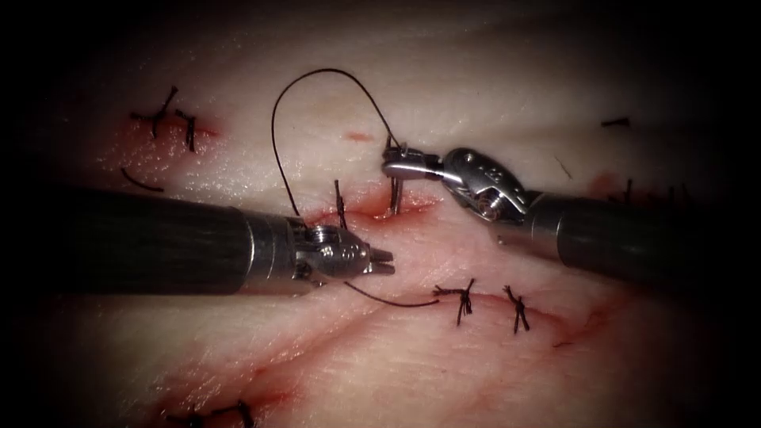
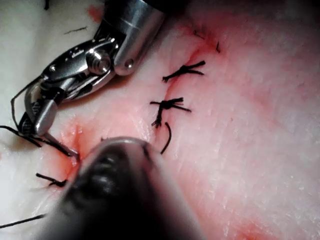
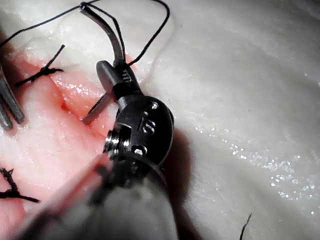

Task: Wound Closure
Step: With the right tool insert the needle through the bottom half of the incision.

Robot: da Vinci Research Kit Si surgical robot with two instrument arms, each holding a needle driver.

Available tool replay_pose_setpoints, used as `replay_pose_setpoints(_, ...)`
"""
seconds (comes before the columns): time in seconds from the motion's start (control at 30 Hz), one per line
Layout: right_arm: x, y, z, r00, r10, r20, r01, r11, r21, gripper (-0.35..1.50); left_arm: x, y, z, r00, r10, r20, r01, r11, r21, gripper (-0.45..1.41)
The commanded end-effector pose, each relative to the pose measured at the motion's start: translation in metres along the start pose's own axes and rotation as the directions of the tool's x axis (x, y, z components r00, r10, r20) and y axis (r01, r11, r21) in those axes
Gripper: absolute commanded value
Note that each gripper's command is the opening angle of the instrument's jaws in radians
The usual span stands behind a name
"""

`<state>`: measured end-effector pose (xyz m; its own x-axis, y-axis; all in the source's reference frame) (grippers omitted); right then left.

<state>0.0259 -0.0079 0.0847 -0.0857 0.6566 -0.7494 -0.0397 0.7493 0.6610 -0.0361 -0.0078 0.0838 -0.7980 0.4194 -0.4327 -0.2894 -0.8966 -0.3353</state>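
Note:
My right tool (image 1: pixel 394 166) is shut on the curved needle (image 1: pixel 395 194) about midway along its curve, over the right part of the open cut (image 1: pixel 361 212) in the tissue (image 1: pixel 491 87). The needle points down and its tip touches the red tissue at the cut's edge; its depth is hidden. The right wrist view shows the same grip (image 3: pixel 114 72) on the needle (image 3: pixel 112 35). Black thread (image 1: pixel 317 71) arcs from the needle's tail up, left and down behind my left tool (image 1: pixel 386 262). That tool hovers just below the cut's left part, open and holding nothing.
Tied stitches with cut ends sit below the cut at the right (image 1: pixel 464 297) (image 1: pixel 519 307), at the upper left (image 1: pixel 170 119) and at the bottom edge (image 1: pixel 238 412). A short thread end (image 1: pixel 339 202) stands at the cut. Red fluid stains the cut's edges.

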Motion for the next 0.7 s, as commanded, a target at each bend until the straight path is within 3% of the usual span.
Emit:
replay_pose_setpoints(0.03,0.0005,0.0007,0.0013,1.0,-0.003,-0.008,0.003,1.0,-0.001,-0.35,0.0005,-0.0002,0.0006,1.0,0.001,-0.002,-0.001,1.0,0.0,0.16)
replay_pose_setpoints(0.7,0.0007,0.0005,0.0009,0.992,0.114,0.047,-0.113,0.993,-0.011,-0.35,-0.0005,-0.0002,0.002,1.0,0.013,-0.005,-0.013,1.0,-0.014,0.16)
